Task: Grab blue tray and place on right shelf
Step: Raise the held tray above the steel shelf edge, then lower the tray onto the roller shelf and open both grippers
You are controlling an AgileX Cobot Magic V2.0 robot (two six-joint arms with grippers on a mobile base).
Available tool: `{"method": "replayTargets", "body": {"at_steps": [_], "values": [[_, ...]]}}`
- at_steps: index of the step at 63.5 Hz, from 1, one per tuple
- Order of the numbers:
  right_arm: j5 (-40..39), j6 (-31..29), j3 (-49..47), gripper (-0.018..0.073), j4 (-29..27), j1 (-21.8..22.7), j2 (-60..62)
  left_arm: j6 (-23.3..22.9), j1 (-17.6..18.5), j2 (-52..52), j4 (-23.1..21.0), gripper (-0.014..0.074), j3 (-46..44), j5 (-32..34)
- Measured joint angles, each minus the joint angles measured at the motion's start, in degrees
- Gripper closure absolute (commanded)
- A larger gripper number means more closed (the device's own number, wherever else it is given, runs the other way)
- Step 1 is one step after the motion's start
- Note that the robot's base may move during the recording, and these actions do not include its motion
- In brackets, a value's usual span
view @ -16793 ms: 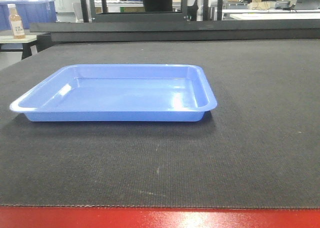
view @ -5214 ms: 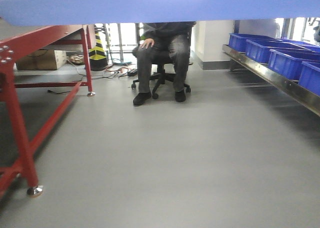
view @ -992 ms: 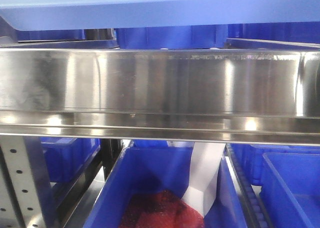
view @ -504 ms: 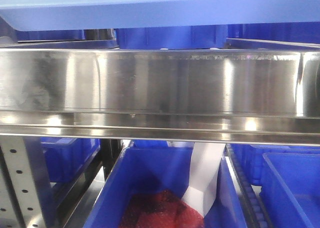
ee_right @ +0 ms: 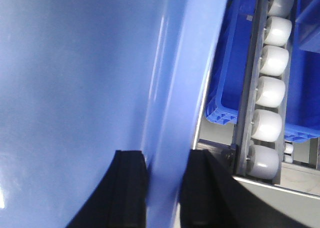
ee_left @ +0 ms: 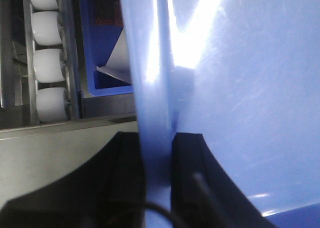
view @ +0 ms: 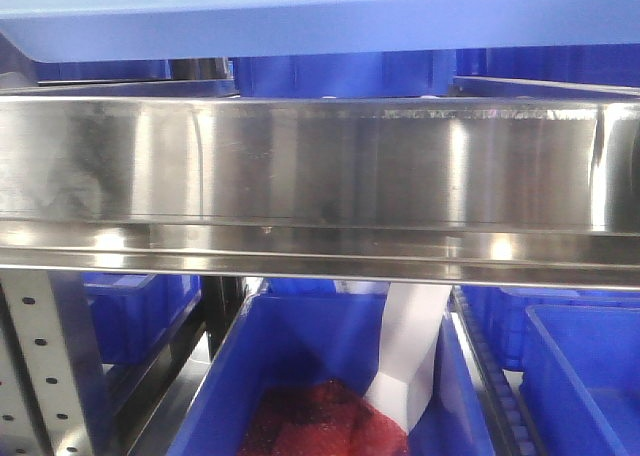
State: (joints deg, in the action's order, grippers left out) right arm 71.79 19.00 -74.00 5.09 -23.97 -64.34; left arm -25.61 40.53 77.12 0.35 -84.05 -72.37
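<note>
Blue storage bins (view: 300, 348), white rollers (ee_right: 270, 90)

blue bin (view: 300, 356) on lower level | red netting (view: 310, 424), white card (view: 410, 346) inside | white rollers (ee_right: 270, 91) in row

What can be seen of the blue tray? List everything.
The blue tray is glossy light-blue plastic, shallow, with a flared rim that catches glare. It is held roughly level above the steel shelf rail and spans the top edge of the front view. The left tool and right tool each pinch its rim between black fingers. Whether it touches the shelf cannot be told.
</note>
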Motion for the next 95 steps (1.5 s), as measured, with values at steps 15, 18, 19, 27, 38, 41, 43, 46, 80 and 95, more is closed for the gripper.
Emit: {"method": "replayTargets", "body": {"at_steps": [15, 18, 19, 27, 38, 41, 43, 46, 80, 95], "values": [[0.0, 0.0, -1.52, 0.0538, -0.23, 0.0, -0.16, 1.98, -1.14, 0.0, 0.38, 0.0645, -1.38, 0.0], [0.0, 0.0, -3.16, 0.0538, -0.46, 0.0, -0.63, 2.44, -2.23, 0.0, 0.38, 0.0645, -2.37, 0.0], [0.0, 0.0, -3.72, 0.0538, -0.46, 0.0, -0.84, 2.6, -2.61, 0.0, 0.38, 0.0645, -2.67, 0.0], [-0.1, 0.0, -9.56, 0.0538, -0.81, 0.0, -4.36, 4.39, -6.59, 1.18, 0.01, 0.0645, -6.38, 0.67], [-0.1, 0.0, -17.93, 0.0538, 0.08, 0.11, -13.38, 8.51, -12.03, 8.14, -0.35, 0.0645, -12.72, 2.03], [-0.1, 0.0, -19.57, 0.0538, 0.56, 0.35, -15.67, 9.08, -12.72, 10.6, -0.35, 0.0645, -13.97, 2.31], [-0.1, 0.0, -20.33, 0.0538, 0.93, 0.47, -17.54, 9.17, -13.12, 11.98, -0.35, 0.0645, -14.92, 2.47], [-0.1, 0.08, -21.28, 0.0538, 1.57, 0.71, -20.34, 9.39, -13.62, 14.32, -0.35, 0.0645, -15.9, 3.12], [-0.31, 0.86, -21.71, 0.0392, 3.23, 1.06, -34.31, 10.2, -14.69, 25.65, 1.05, 0.0537, -16.68, 3.52], [-0.9, -0.22, -21.74, -0.004, 1.78, 0.64, -34.55, 11.57, -14.59, 25.89, 0.08, 0.0118, -16.68, 5.08]]}}
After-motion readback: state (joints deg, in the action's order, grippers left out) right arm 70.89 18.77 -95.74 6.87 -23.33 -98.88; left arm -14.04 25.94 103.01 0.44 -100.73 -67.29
